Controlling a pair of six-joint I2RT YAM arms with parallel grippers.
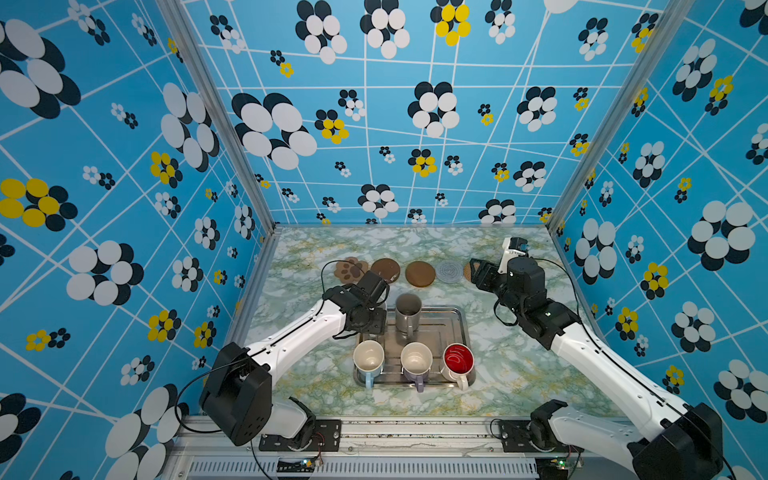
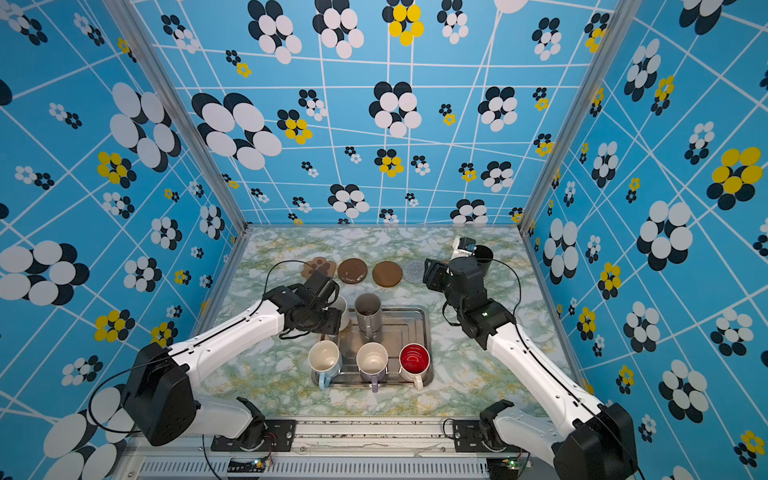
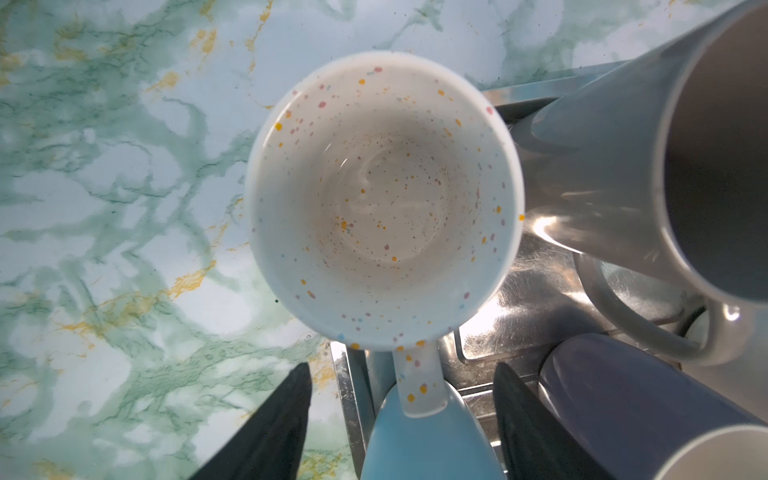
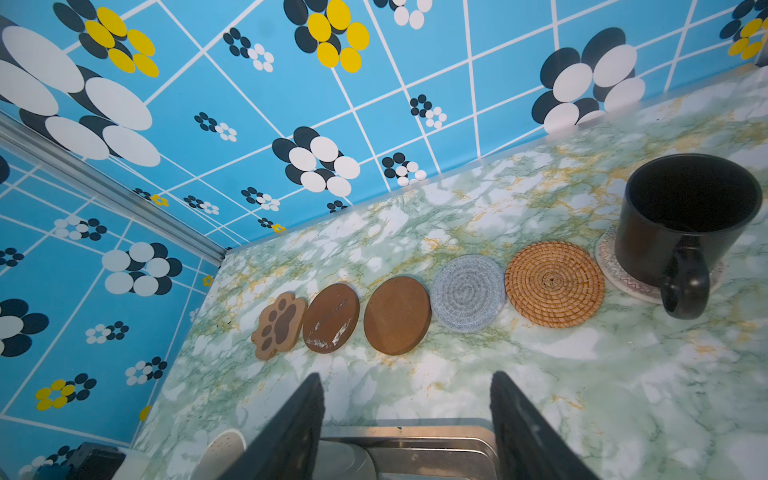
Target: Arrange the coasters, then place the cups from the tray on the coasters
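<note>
Your left jaws stood apart, one on each side of the handle of the cream mug (image 3: 384,199), with neither touching it. That mug was at the far left corner of the tray (image 1: 442,332), just beside the grey mug (image 1: 408,311). It rested there. Along the tray's near edge stood the blue mug (image 1: 368,359), the lilac mug (image 1: 416,361) and the red-lined mug (image 1: 457,359), handles pointing to the near side.

Your right jaws were apart too and held nothing. They hung over the bench (image 1: 519,374) between the tray and the coasters.

The coasters lay in a row across the far part of the bench: the paw (image 4: 279,324), two brown discs (image 4: 331,318) (image 4: 397,316), the grey woven one (image 4: 467,293) and the rattan one (image 4: 555,284), each just beside the next. At the right end of the row, the black mug (image 4: 685,224) stood upright on a white patterned coaster (image 4: 615,270).
</note>
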